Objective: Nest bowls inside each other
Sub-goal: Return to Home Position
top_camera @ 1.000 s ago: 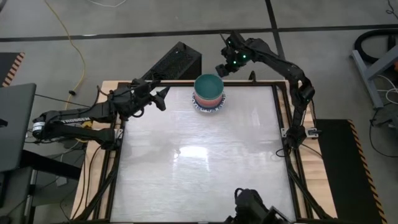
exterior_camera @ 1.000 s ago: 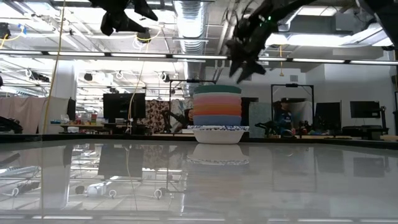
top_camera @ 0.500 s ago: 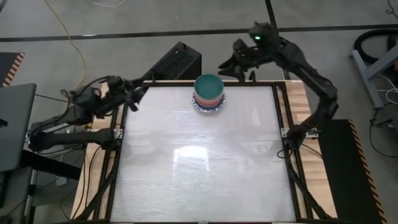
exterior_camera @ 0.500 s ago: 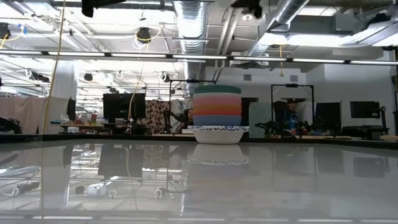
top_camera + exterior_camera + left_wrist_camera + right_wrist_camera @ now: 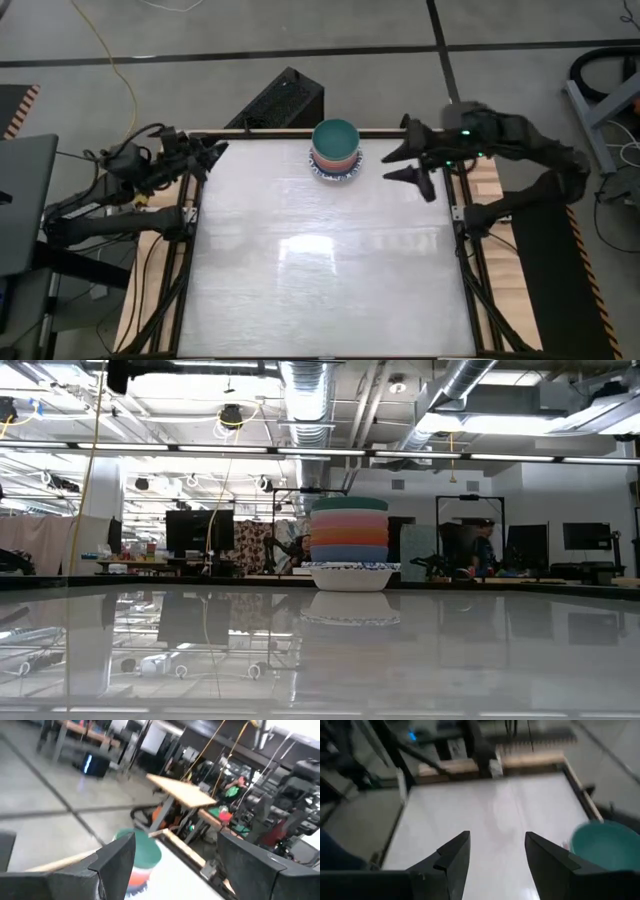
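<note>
**Overhead, level and wrist views.** A nested stack of bowls [image 5: 336, 152] stands on the surface [image 5: 320, 270], close to the edge farthest from the low camera and approx. midway btwn the two arms. The uppermost is a teal bowl [image 5: 336, 135], mouth up. Seen level, the stack reads from the top as teal, pink, orange-to-red bands, then blue. All of these sit in a wider, shallower white bowl [image 5: 349, 576] w/ a blue patterned rim, which rests on the surface. The stack is upright w/ its rims level.

**Left tool** [image 5: 214, 153]: at the far left corner of the surface, well apart from the stack, fingers parted and empty. In the left wrist view the two dark fingers [image 5: 117, 857] are spread wide, and the teal bowl [image 5: 146, 851] shows beyond them, partly behind one finger.

**Right tool** [image 5: 392, 166]: over the surface near its right edge, near the stack's right side but not touching it, tips pointing toward the stack. Its fingers are likewise spread and empty — cf. the right wrist view, where the fingers [image 5: 451, 856] frame bare surface and the teal bowl [image 5: 604, 845] lies outside the gap.

**Background:** a person [image 5: 483, 546] is in the room behind the surface.
</note>
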